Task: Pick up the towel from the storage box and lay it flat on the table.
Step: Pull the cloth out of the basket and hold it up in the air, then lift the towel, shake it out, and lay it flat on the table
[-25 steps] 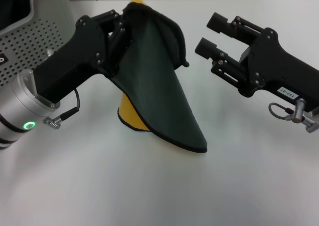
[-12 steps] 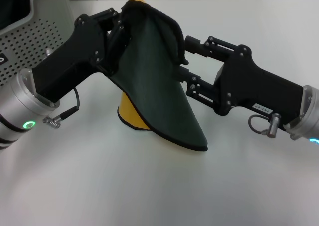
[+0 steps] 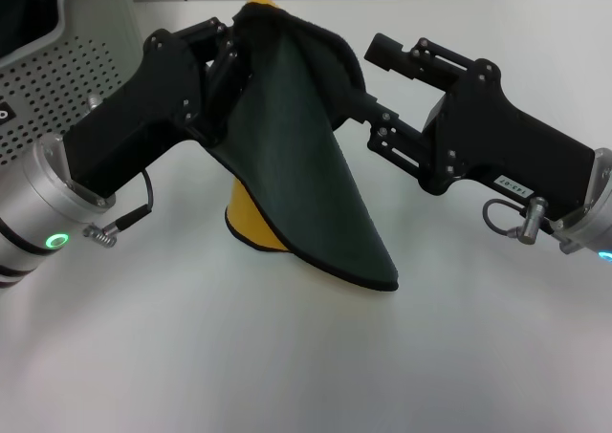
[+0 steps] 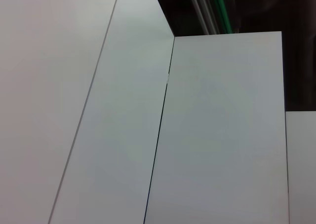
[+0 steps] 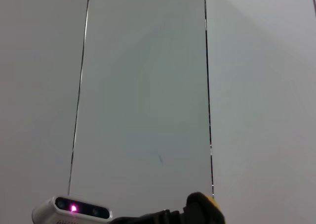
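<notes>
The square soft towel (image 3: 306, 175), dark green on its facing side, yellow on the other and edged with a black stitched border, hangs above the smooth white table (image 3: 287, 357) in a draped cone, its lower folds hanging clear of the tabletop and a yellow fold showing at the base. Its top edge is pinched in the clenched fingers of the black left gripper (image 3: 225, 65), which holds it up just beside the light grey perforated plastic storage box (image 3: 67, 65) at the far left corner; the towel is fully outside that box. On the other side, the black right gripper (image 3: 368, 79) reaches in with its fingers spread apart, one above and one below the towel's upper right corner, which lies between them; whether the pads touch the cloth cannot be told. The wrist views show mostly pale wall panels.
</notes>
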### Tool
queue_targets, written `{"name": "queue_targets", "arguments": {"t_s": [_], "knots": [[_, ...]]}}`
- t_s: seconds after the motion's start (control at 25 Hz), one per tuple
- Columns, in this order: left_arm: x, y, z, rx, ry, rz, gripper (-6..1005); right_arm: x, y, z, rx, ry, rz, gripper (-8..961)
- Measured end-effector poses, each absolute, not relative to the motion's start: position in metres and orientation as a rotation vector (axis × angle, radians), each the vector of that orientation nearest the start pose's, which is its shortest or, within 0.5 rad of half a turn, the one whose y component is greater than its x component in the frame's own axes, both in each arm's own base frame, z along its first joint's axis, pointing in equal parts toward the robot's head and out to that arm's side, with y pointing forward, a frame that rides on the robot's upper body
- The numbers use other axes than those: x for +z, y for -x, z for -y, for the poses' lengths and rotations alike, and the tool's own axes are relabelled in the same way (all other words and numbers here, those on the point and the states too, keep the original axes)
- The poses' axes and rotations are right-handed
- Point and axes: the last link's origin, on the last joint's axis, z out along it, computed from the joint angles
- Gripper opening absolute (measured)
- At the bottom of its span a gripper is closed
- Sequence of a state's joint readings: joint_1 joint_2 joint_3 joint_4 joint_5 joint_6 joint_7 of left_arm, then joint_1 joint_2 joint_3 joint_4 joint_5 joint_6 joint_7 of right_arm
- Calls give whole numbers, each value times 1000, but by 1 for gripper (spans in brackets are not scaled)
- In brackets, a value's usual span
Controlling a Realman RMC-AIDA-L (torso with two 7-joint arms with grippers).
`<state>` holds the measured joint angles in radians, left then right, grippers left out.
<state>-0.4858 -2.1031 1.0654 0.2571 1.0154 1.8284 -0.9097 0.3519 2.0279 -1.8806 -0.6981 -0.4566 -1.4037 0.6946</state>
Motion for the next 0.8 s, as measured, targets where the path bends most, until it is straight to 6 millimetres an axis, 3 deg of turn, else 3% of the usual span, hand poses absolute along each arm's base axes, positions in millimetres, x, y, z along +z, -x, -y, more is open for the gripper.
{"name": "queue_targets", "arguments": {"t_s": [0.16,0.36,0.48,0.72,0.8], "knots": [[-6,213,-291,-1653,2211,308,57,-36,-167,-292,1439,2330,-27,497],[-7,213,-291,-1653,2214,308,59,-34,-171,-292,1441,2306,-54,391],[-7,213,-291,-1652,2215,310,60,-34,-171,-292,1444,2303,-53,247],[-10,213,-289,-1649,2239,315,62,-34,-171,-292,1446,2306,-57,89],[-12,213,-287,-1645,2258,313,63,-34,-171,-291,1447,2308,-58,90]]}}
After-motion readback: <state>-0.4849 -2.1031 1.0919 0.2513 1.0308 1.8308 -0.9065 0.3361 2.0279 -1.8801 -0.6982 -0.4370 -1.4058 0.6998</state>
